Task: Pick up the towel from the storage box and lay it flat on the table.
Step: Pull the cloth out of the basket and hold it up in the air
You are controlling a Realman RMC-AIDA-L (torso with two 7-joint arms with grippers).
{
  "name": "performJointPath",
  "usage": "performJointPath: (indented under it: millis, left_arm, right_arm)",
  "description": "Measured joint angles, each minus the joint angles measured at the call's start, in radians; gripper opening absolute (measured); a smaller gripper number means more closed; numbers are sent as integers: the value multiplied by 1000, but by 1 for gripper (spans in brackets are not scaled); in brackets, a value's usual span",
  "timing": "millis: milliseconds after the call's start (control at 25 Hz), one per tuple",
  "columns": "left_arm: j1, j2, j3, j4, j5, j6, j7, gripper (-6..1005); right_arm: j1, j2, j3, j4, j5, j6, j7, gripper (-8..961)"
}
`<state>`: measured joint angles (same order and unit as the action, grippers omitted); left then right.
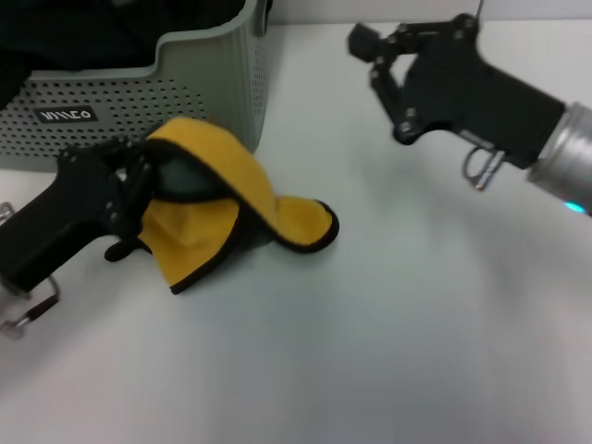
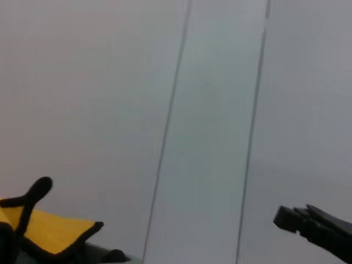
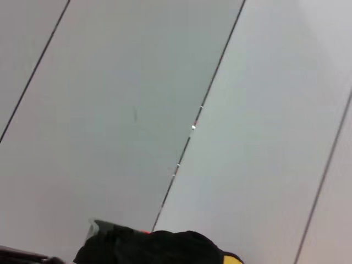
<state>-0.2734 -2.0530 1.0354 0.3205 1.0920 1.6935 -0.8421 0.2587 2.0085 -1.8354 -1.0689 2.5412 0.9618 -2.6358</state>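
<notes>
The towel (image 1: 236, 199) hangs crumpled over the table (image 1: 370, 324) just in front of the storage box (image 1: 199, 79). Its yellow side faces up, and some dark green shows in a fold. My left gripper (image 1: 137, 183) is at the towel's left edge, shut on the cloth and holding that part well up. A yellow, black-trimmed corner of the towel (image 2: 52, 231) shows in the left wrist view. My right gripper (image 1: 375, 60) hovers nearly shut above the table, right of the box and well clear of the towel; it also shows far off as the right gripper (image 2: 308, 225).
Black fabric (image 1: 74, 28) fills the storage box at the back left. A dark shape (image 3: 148, 247) sits at the edge of the right wrist view. White tabletop stretches to the front and right.
</notes>
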Motion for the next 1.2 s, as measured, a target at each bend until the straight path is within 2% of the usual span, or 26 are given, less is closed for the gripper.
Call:
performJointPath:
  millis: [160, 240, 360, 400, 600, 680, 800, 960, 1200]
  left_arm:
    - [85, 11, -11, 168, 47, 11, -106, 40]
    - [109, 10, -28, 214, 45, 15, -147, 40]
    - [100, 0, -38, 228, 43, 18, -152, 39]
    - [91, -4, -40, 227, 42, 18, -150, 39]
    - [24, -32, -47, 217, 42, 15, -145, 39]
    - [-5, -37, -49, 208, 42, 11, -144, 39]
    - [-46, -38, -61, 179, 41, -2, -141, 38]
    - [-75, -38, -76, 156, 34, -46, -125, 38]
    - [-82, -39, -77, 153, 19, -98, -90, 37]
  right_arm:
    - [-58, -10, 91, -83, -139, 26, 183, 70]
    - [-72, -12, 137, -106, -210, 38, 263, 81]
    - [-71, -12, 173, -103, -306, 50, 334, 96]
    - [-51, -8, 168, -58, -349, 50, 333, 101]
    - [3, 2, 62, 81, -338, 18, 203, 126]
    - [11, 4, -5, 105, -291, -31, 130, 137]
    - [9, 5, -139, 126, -175, -84, -84, 152]
    - [6, 5, -236, 117, -80, -114, -221, 334]
    - [-17, 4, -236, 110, -77, -83, -201, 500]
